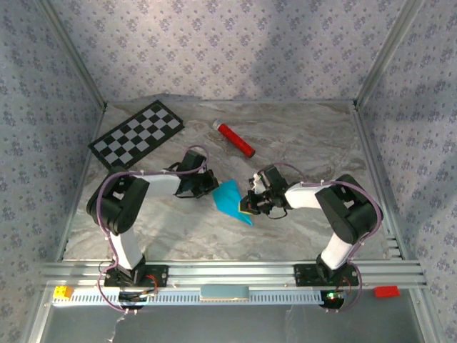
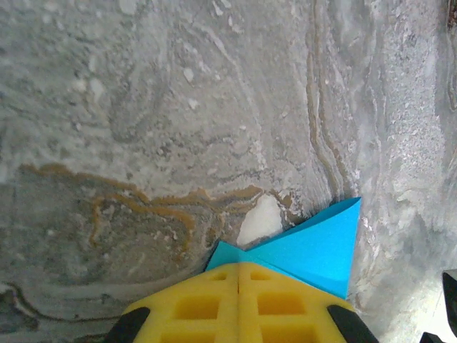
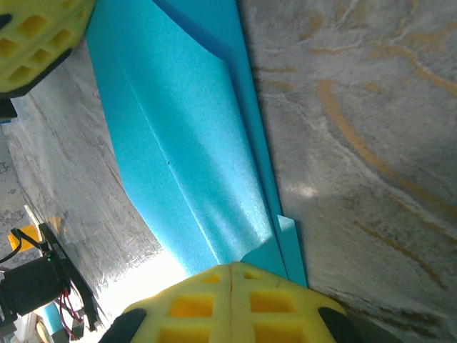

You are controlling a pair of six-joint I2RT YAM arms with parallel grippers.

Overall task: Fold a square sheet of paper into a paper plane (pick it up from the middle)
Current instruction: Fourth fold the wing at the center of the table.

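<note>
**Left gripper point(image 1: 208, 187) and right gripper point(image 1: 250, 204) both clamped on blue paper point(image 1: 230, 198)**

Mid-table, the creased, partly folded paper spans between them, with yellow pads point(image 2: 200, 307) pressed together on its opposite edges. Farther back lie a red cylinder point(image 1: 235, 139) and, far left, a checkerboard point(image 1: 136, 134).

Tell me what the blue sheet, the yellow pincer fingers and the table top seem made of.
Blue sheet: thin paper, matte and slightly grainy; it holds sharp creases.
Left pincer fingers: probably moulded plastic, matte yellow, with square recesses.
Table top: grey marble look with brown veins; real stone or printed film, I cannot tell.
</note>
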